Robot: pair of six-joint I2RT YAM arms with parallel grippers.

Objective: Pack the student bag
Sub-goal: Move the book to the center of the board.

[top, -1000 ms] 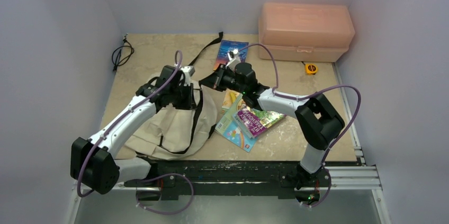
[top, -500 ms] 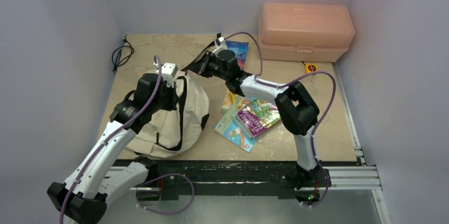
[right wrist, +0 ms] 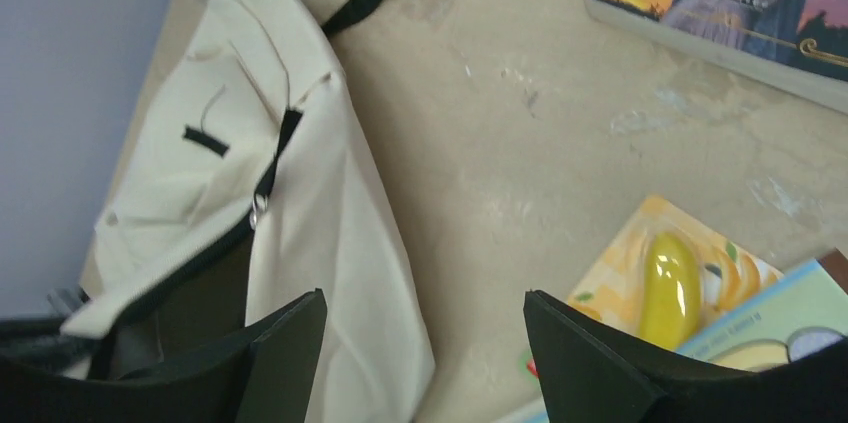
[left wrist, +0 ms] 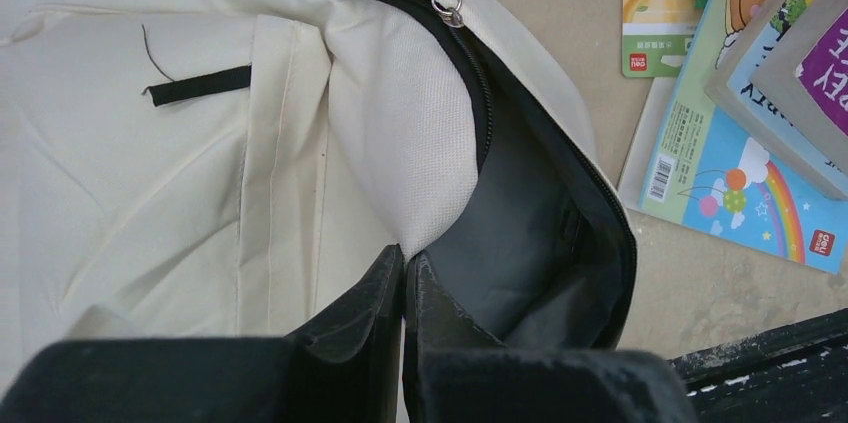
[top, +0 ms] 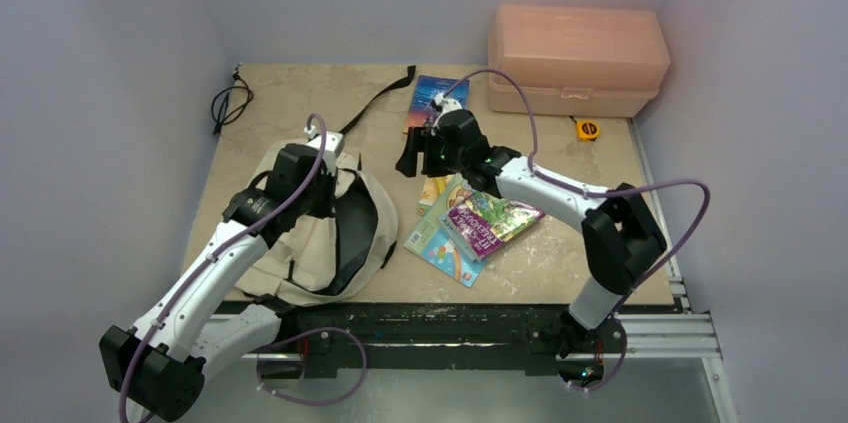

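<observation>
Student bag (top: pixel 282 268) lies on the left half of the tabletop (top: pixel 300 93), main zip open, dark lining showing. We see the left fingers (left wrist: pixel 370 303) pressed together, pinching the cream edge of the bag's mouth. We see the right fingers (right wrist: pixel 285 343) spread wide, holding nothing, above bare tabletop between the bag and the pile of books (top: pixel 480 223). 1 more book (top: pixel 437 98) lies near the pink box (top: pixel 575 58), at the back, near the middle.
</observation>
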